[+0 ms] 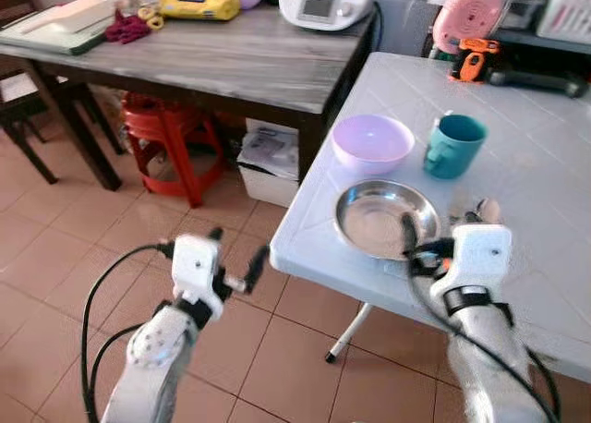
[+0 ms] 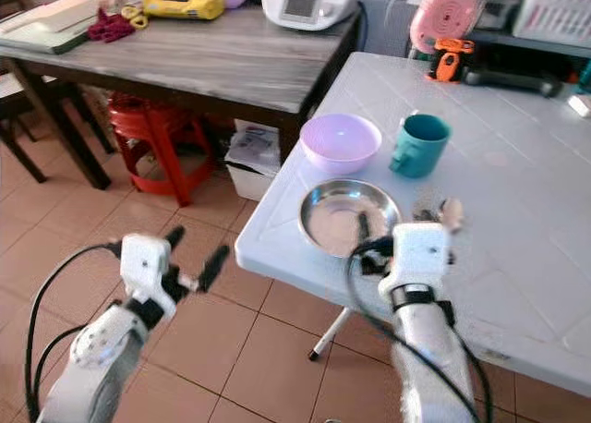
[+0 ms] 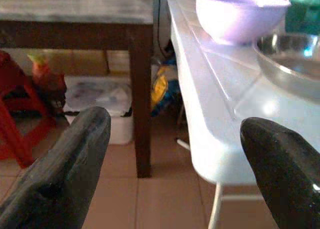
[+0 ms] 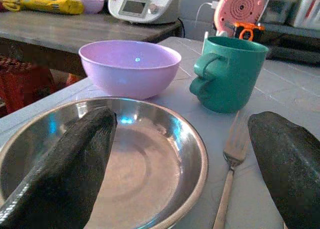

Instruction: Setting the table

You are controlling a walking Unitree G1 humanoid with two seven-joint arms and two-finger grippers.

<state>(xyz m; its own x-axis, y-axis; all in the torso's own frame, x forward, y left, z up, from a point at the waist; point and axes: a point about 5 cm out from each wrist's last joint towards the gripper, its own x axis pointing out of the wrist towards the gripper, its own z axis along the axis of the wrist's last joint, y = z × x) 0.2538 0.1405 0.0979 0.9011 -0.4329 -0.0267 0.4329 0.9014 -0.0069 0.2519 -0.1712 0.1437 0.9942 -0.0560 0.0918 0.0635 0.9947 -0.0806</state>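
On the white table (image 1: 517,192) a steel plate (image 1: 386,218) lies near the front edge. Behind it stand a purple bowl (image 1: 372,141) and a teal mug (image 1: 454,144). A fork (image 4: 231,156) rests just right of the plate, in front of the mug. My right gripper (image 1: 441,227) hovers low over the plate's right rim, open, with one finger above the plate and the other beyond the fork. It holds nothing. My left gripper (image 1: 235,257) hangs open over the floor, left of the table's edge and about level with its top.
A dark table with a grey top (image 1: 222,54) stands to the left rear, carrying a white appliance (image 1: 325,3) and a yellow item (image 1: 197,5). Beneath it are a red stool (image 1: 171,132) and a box (image 1: 268,160). A pink fan (image 1: 466,15) and an orange tool (image 1: 471,61) sit at the white table's far end.
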